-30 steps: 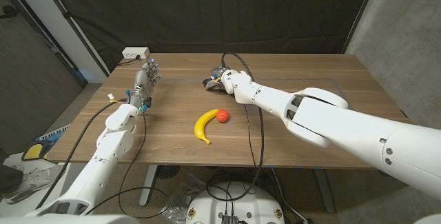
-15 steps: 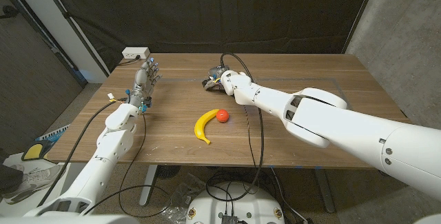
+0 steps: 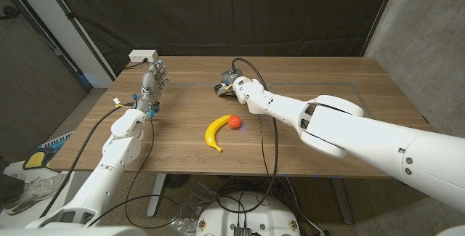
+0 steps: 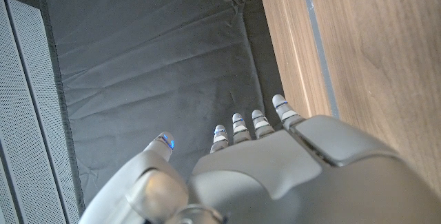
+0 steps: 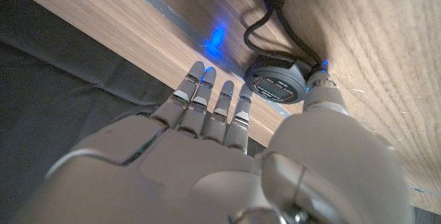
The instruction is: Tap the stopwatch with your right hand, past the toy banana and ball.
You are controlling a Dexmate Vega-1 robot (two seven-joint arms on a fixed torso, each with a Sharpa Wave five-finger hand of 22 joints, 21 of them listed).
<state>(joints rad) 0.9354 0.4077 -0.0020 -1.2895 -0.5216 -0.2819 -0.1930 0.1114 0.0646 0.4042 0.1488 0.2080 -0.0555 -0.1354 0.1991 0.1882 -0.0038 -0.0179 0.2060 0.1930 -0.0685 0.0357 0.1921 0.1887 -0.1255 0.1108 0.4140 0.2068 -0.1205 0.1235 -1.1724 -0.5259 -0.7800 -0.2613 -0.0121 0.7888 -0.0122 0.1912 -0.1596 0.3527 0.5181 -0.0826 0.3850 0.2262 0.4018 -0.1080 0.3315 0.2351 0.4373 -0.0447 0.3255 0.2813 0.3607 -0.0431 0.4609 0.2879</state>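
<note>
The black round stopwatch (image 5: 277, 86) lies with its cord on the wooden table (image 3: 327, 76), past the yellow toy banana (image 3: 214, 132) and the red ball (image 3: 234, 122). In the head view the stopwatch (image 3: 220, 87) is mostly covered by my right hand (image 3: 229, 83). My right hand (image 5: 227, 155) reaches over it with fingers (image 5: 207, 107) stretched out and holds nothing; its thumb tip touches the stopwatch's rim. My left hand (image 3: 154, 82) stands upright at the table's left, fingers apart and empty, and its palm (image 4: 289, 176) shows in the left wrist view.
A white power box (image 3: 143, 55) sits at the table's far left corner. A black cable (image 3: 262, 131) hangs from my right arm across the table to its front edge. A dark curtain (image 3: 254, 11) closes the back.
My right hand has shifted slightly left over the stopwatch. The left arm, banana and ball have not moved.
</note>
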